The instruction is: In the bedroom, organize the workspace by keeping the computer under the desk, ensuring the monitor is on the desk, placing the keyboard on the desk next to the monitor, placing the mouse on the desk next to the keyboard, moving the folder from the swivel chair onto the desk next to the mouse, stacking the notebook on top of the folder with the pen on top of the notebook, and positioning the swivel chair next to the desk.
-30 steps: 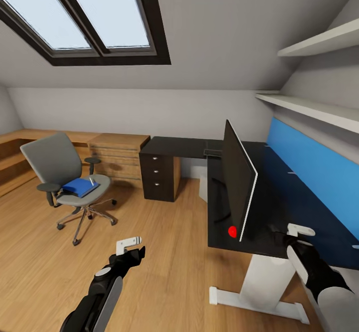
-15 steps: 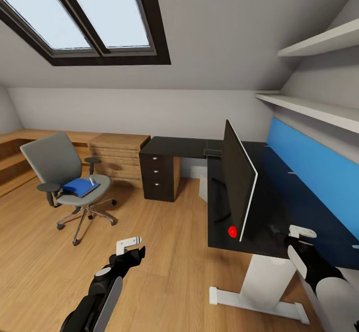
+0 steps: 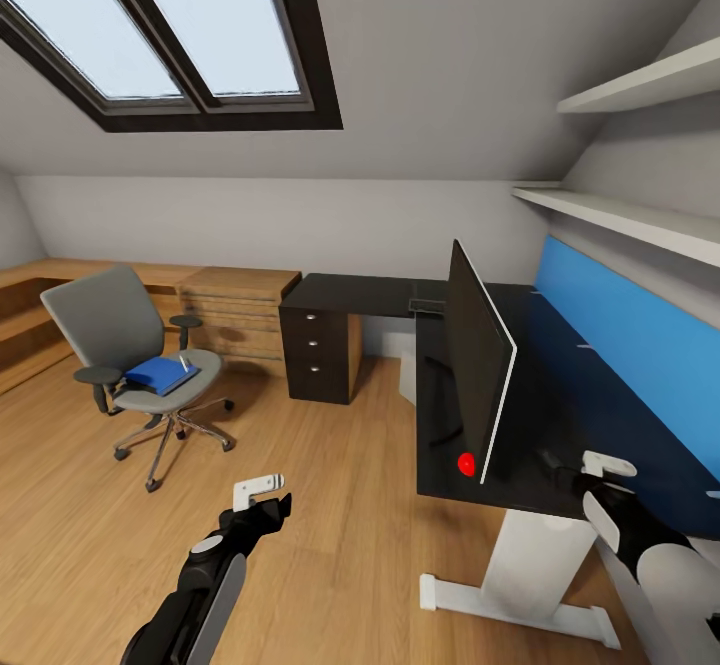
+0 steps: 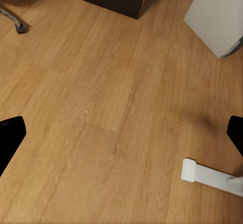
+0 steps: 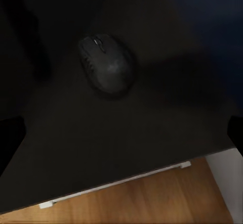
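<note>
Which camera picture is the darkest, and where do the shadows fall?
Right wrist view is darkest: the mouse barely stands out from the black desk. Head view is evenly lit and sharp, with a soft shadow beneath the swivel chair. Left wrist view is bright, with a faint smudge of shadow on the floor.

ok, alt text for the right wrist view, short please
A small dark mouse lies alone on the black desk top, close to its edge. Below that edge show a strip of wooden floor and part of the desk's white foot.
</note>
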You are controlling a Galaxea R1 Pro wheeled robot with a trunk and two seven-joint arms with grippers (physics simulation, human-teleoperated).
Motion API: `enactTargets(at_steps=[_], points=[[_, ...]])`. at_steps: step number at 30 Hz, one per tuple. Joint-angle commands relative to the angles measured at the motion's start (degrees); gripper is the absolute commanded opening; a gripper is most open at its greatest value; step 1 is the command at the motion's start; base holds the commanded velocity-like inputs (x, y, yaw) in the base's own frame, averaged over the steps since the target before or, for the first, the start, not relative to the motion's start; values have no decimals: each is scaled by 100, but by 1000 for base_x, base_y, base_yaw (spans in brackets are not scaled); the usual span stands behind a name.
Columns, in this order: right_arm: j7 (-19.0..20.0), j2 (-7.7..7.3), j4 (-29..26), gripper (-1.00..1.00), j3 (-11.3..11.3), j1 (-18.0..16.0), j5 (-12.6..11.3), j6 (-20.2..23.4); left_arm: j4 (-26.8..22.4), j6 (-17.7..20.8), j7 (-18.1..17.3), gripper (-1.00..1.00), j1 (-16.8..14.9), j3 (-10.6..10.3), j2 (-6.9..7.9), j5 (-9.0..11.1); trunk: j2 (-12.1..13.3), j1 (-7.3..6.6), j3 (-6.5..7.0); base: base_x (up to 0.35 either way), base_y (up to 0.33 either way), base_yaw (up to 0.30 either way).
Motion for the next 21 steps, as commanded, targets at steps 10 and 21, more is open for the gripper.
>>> enactTargets(at_steps=[10, 21], points=[[358, -112, 83, 100, -3, -31, -55, 65, -8, 20, 49, 100, -4, -8, 4, 61, -5, 1, -8, 0, 0, 0], [641, -144, 36, 100, -17, -117, -127, 873, 0, 20, 48, 100, -4, -10, -4, 65, -5, 1, -8, 35, -16, 0]])
